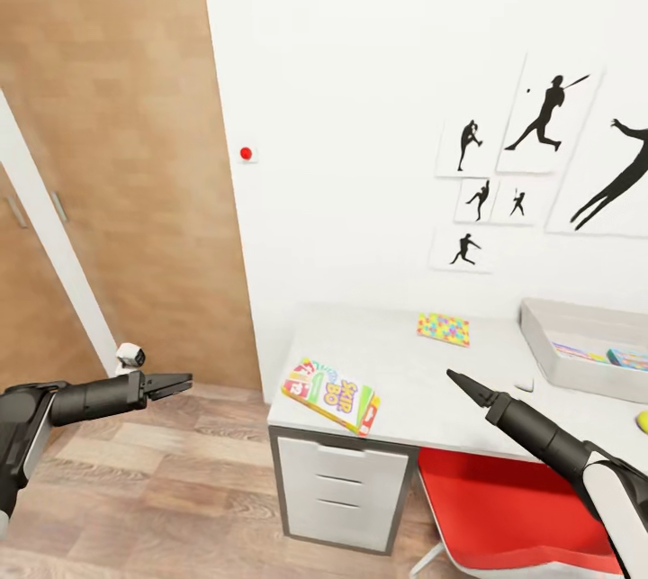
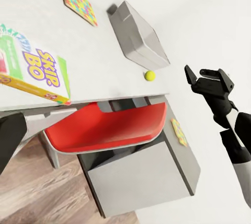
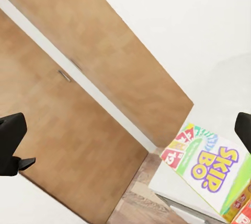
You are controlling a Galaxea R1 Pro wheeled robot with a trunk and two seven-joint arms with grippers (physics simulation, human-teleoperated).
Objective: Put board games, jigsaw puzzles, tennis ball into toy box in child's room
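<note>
Tabletop (image 1: 405,363): board game (image 1: 331,394) at front-left corner; jigsaw puzzle (image 1: 443,328) near back edge; toy box (image 1: 576,347) at right. Left pincer (image 1: 175,382) and right pincer (image 2: 209,75): both open, empty.

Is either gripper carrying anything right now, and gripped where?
Nothing held. The left gripper and right gripper are both empty; the Skip-Bo board game lies untouched on the table.

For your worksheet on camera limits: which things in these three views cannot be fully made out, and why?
- Toy box, head view: cut by the picture's edge; its contents are partly hidden behind its wall.
- Tennis ball, head view: cut by the edge.
- Small white object on the table: too small to identify.
- Right gripper, head view: opening unclear.
</note>
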